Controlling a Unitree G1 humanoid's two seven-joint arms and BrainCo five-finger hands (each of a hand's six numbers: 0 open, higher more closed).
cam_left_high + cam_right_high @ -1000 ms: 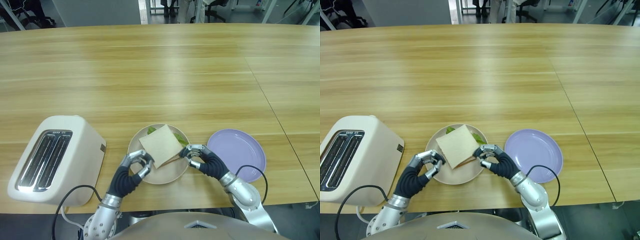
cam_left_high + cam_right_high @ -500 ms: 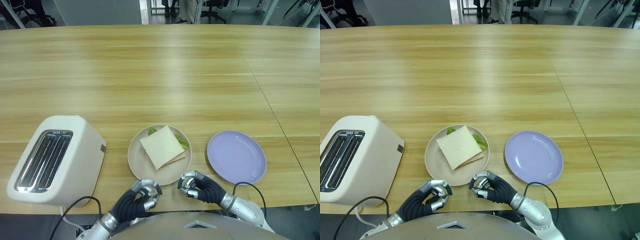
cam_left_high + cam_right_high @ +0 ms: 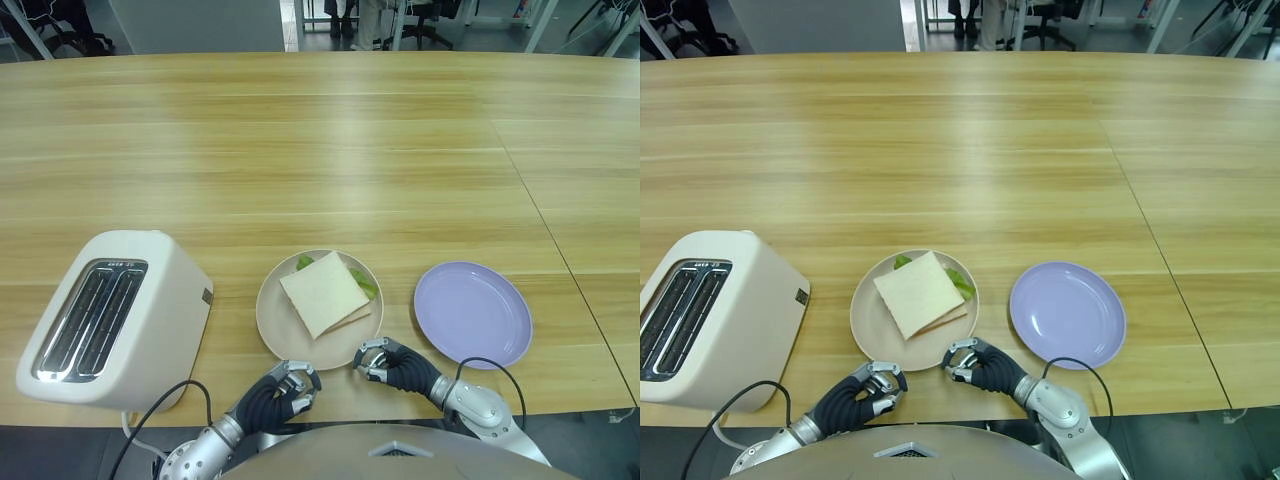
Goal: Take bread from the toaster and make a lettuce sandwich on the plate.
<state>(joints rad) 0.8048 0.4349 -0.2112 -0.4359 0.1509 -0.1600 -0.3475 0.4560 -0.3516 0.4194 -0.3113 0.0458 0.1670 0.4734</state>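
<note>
- The left eye view takes in the whole toaster [image 3: 105, 315]; the right eye view crops its left side.
- One sandwich [image 3: 322, 293], two plates: tan plate [image 3: 275, 335], purple plate [image 3: 472, 312].
- Left hand [image 3: 290, 385] and right hand [image 3: 380, 360] are curled and empty.

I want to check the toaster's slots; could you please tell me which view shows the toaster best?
The left eye view: the whole toaster is in frame, with both slots seen from above. The right eye view crops its left side at the picture's edge.

Lettuce [image 3: 366, 288], prob. btm slice [image 3: 354, 318], mostly under bread [image 3: 320, 293].
</note>
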